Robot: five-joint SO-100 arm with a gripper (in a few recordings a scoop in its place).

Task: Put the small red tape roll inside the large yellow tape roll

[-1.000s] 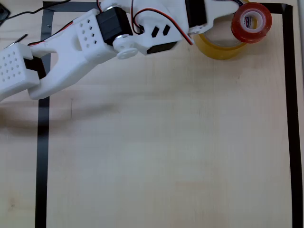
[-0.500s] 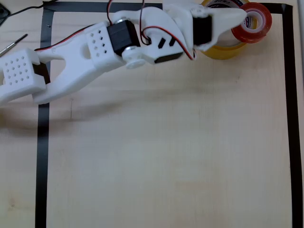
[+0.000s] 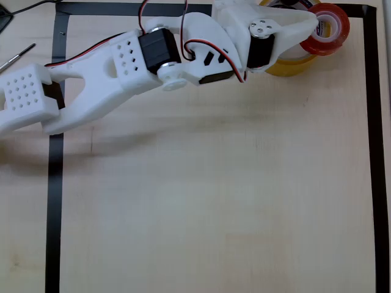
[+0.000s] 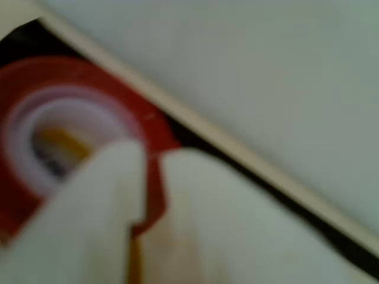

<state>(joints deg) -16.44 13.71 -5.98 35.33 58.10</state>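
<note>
The small red tape roll (image 3: 338, 27) lies tilted on the right rim of the large yellow tape roll (image 3: 291, 65) at the top right of the overhead view. My white gripper (image 3: 316, 25) reaches in from the left and covers most of the yellow roll. In the wrist view the two white fingers (image 4: 195, 201) stand close together over the red tape roll's wall (image 4: 155, 177). The gripper (image 4: 148, 183) is shut on nothing. Yellow shows through the red roll's white core (image 4: 59, 141).
A black tape border (image 3: 374, 134) frames the wooden table, with the rolls tight in its top right corner. A thin metal tool (image 3: 16, 56) lies outside the border at the upper left. The table's far edge and a pale wall (image 4: 266, 71) are just beyond the rolls.
The arm swung right and the gripper reached the red roll, then its wrist turned and the fingers stayed shut. The red roll stayed in place.
</note>
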